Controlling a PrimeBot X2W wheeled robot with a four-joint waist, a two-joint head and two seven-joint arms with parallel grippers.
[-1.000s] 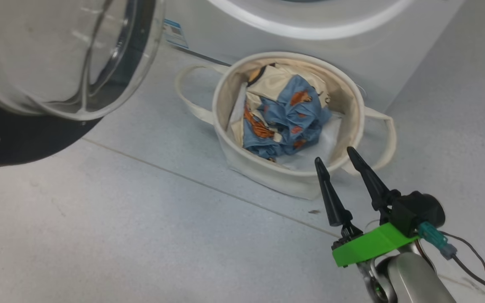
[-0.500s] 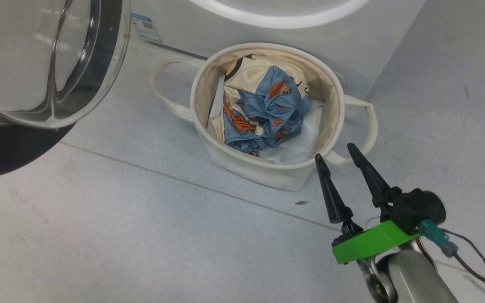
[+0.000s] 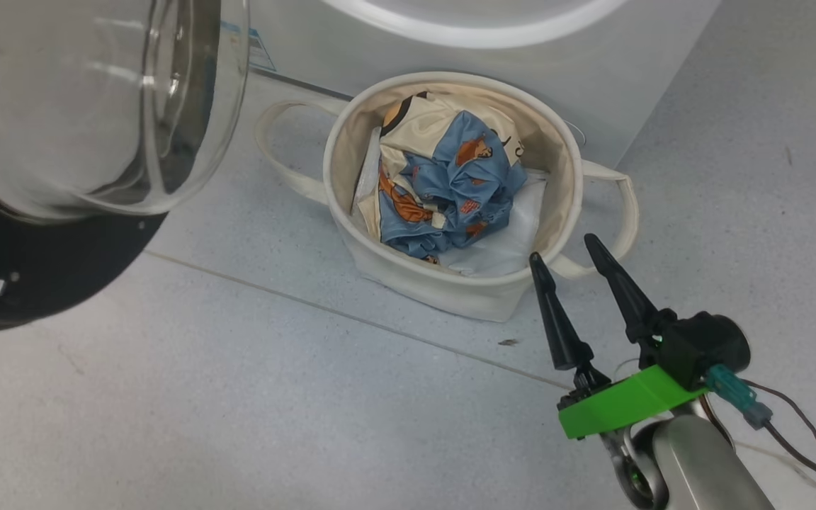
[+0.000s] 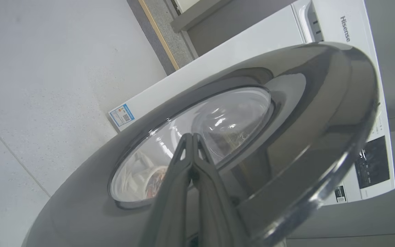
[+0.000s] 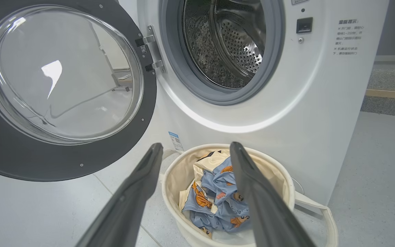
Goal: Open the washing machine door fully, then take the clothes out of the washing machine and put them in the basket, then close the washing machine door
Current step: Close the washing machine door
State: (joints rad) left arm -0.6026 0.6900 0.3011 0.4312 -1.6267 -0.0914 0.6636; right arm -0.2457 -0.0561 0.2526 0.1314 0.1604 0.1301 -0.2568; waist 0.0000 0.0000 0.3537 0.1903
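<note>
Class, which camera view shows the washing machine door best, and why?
The right wrist view: the washing machine door shows almost whole, swung open, glass and black rim clear. The head view crops the door at the frame's corner; the left wrist view sees the door close up, slanted.

Black tapered fingers (image 3: 557,319), green bracket (image 3: 619,405)

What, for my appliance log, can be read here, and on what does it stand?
"Hisense": on the machine, at its top front.
Blue label, low on its front: too small to read.
Printed lines, high on its front: characters too small to read.
Dark panel: markings too small to read.
</note>
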